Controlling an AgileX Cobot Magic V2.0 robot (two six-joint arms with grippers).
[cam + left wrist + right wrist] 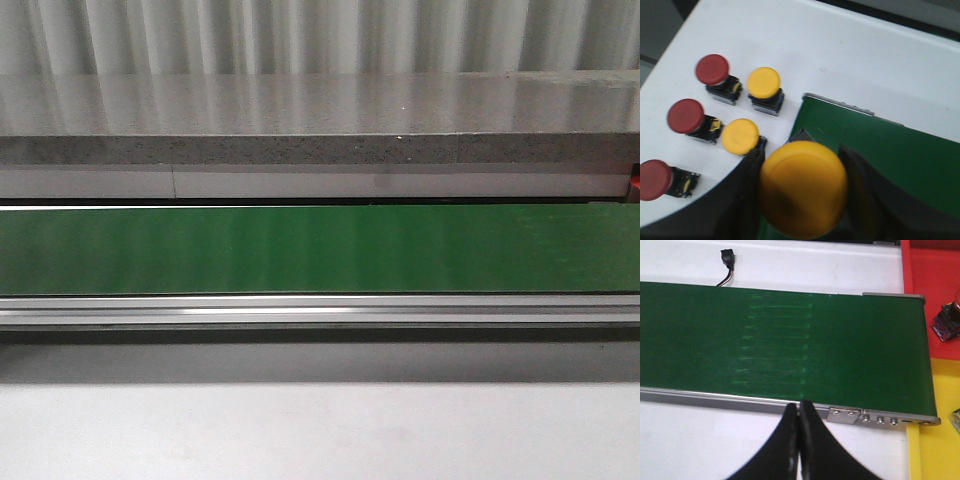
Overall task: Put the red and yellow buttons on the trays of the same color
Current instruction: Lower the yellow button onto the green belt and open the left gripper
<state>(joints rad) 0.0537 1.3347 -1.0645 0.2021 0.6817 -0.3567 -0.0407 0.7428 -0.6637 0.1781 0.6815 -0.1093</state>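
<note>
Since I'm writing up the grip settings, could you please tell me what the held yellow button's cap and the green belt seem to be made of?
The yellow button cap looks like smooth moulded plastic, with a soft sheen and even colour. The green belt appears to be a matte rubbery or PVC sheet: flat, seamless, only faint streaky reflections. Neither can be confirmed by sight.

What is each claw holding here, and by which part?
Left claw: a yellow button, fingers either side just under its cap; exact contact is hidden. Right claw: shut, nothing held.

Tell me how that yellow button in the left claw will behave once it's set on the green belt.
The yellow button looks rigid. Its broad domed cap seems wider than the dark base, so it may be top-heavy and tip. The smooth cap could slip in the left claw.
</note>
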